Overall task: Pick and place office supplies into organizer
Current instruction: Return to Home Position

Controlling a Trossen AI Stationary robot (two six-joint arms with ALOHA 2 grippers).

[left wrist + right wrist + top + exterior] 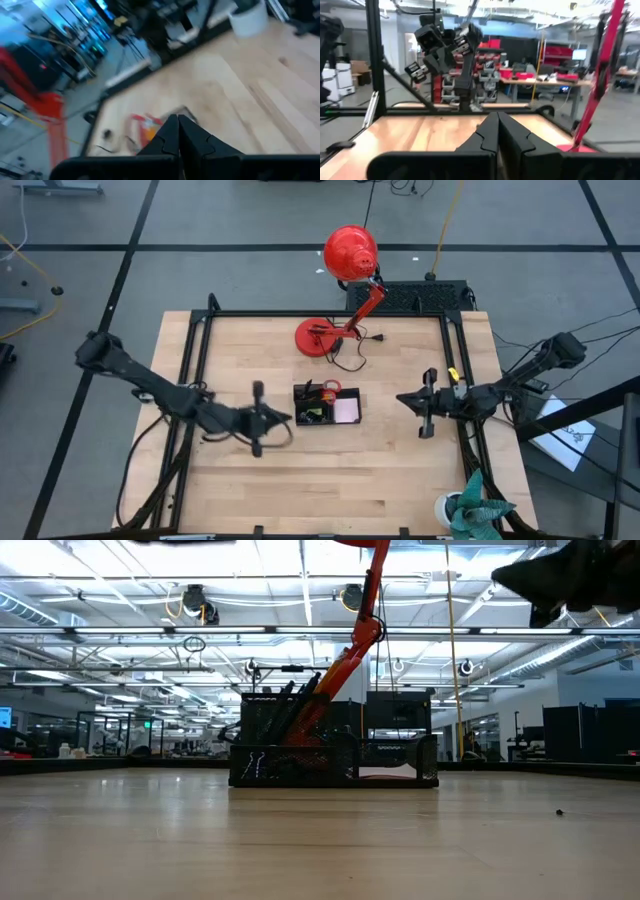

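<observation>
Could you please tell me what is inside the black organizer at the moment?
The organizer holds red scissor handles, a pink sticky-note pad, a yellow-green piece and dark pens leaning in the taller section. Whatever lies beneath them is covered.

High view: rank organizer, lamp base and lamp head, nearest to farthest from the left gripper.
1. organizer: mid-table, right beside the left gripper, just ahead of its fingertips.
2. lamp base: farther back, near the table's rear edge.
3. lamp head: farthest, past the rear edge in the picture.
</observation>
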